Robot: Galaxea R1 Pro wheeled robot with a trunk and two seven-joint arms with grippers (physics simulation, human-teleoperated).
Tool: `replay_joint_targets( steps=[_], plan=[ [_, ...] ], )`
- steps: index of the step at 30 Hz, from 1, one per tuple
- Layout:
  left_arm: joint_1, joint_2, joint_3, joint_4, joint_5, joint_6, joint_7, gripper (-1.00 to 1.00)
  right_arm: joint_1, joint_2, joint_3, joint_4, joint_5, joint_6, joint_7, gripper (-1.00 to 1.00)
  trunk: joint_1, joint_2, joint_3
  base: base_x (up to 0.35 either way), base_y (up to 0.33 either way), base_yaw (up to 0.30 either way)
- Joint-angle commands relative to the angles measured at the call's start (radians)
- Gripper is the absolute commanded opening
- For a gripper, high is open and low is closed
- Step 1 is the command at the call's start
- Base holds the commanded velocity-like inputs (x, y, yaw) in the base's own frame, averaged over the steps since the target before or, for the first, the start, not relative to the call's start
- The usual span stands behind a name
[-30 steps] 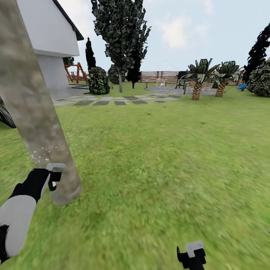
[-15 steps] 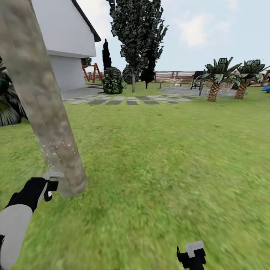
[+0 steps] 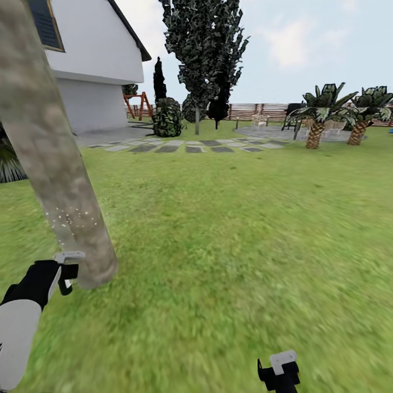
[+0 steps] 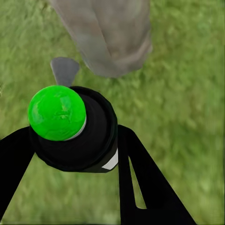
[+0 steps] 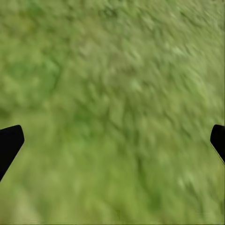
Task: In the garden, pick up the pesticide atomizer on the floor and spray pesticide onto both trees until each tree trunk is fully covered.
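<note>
White pesticide (image 3: pixel 71 218) specks dot the trunk (image 3: pixel 57 180) just beyond the left gripper (image 3: pixel 64 267), whose fingers clamp the atomizer (image 4: pixel 75 129). Right gripper (image 3: pixel 278 371) hangs wide open, empty, over grass (image 5: pixel 112 108). Most of this trunk looks uncovered, and the other tree (image 3: pixel 203 49) remains.

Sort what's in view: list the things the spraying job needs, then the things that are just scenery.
Job: pesticide atomizer held in the left claw; near tree trunk; white pesticide specks; far tree.

Scenery: house; palms; paving stones; fence; right claw.
</note>
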State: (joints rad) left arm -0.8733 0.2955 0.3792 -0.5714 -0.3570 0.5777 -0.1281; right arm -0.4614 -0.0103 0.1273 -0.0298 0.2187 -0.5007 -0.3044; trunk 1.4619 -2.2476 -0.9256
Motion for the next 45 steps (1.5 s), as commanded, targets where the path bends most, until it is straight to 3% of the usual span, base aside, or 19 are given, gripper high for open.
replay_joint_targets(
  steps=[1, 10, 14, 23, 38, 39, 41, 45],
  plan=[
    [-0.001, 0.007, 0.033, -0.001, -0.008, 0.001, -0.01, -1.0, 0.0, 0.0, 0.008, 0.001, 0.005, 0.001, -0.01, 1.0, 0.0, 0.0, -0.001, 0.166, -0.25, 0.266],
    [0.0, 0.004, 0.035, -0.001, -0.013, -0.002, -0.008, -1.0, 0.0, 0.001, 0.008, 0.001, 0.005, 0.001, -0.009, 1.0, 0.0, 0.0, -0.001, 0.205, -0.214, 0.174],
    [0.002, 0.011, 0.036, 0.003, -0.014, -0.002, 0.057, -1.0, 0.0, 0.0, 0.008, 0.001, 0.005, 0.002, -0.01, 1.0, 0.0, 0.0, -0.001, 0.28, -0.15, 0.0],
    [0.002, 0.005, 0.036, 0.017, -0.012, -0.003, 0.068, -1.0, 0.0, 0.0, 0.008, 0.001, 0.005, 0.001, -0.01, 1.0, 0.0, 0.0, -0.001, 0.252, -0.154, 0.053],
    [0.024, -0.007, 0.041, 0.051, -0.005, -0.01, 0.074, -1.0, 0.0, 0.0, 0.007, -0.001, 0.005, 0.001, -0.01, 1.0, 0.0, 0.0, -0.001, -0.024, -0.094, 0.216],
    [0.029, -0.007, 0.041, 0.08, -0.005, -0.035, 0.074, -1.0, 0.0, 0.0, 0.007, -0.001, 0.005, 0.001, -0.01, 1.0, 0.0, 0.0, -0.001, 0.0, -0.243, 0.008],
    [0.035, -0.007, 0.047, 0.147, -0.007, -0.156, 0.087, -1.0, 0.0, 0.0, 0.007, -0.001, 0.005, 0.001, -0.01, 1.0, 0.0, 0.0, -0.001, 0.015, -0.26, 0.002],
    [0.036, -0.006, 0.049, 0.166, -0.003, -0.2, 0.191, -1.0, 0.0, 0.0, 0.007, 0.0, 0.005, 0.001, -0.01, 1.0, 0.0, 0.0, -0.001, 0.12, -0.262, 0.0]
  ],
)
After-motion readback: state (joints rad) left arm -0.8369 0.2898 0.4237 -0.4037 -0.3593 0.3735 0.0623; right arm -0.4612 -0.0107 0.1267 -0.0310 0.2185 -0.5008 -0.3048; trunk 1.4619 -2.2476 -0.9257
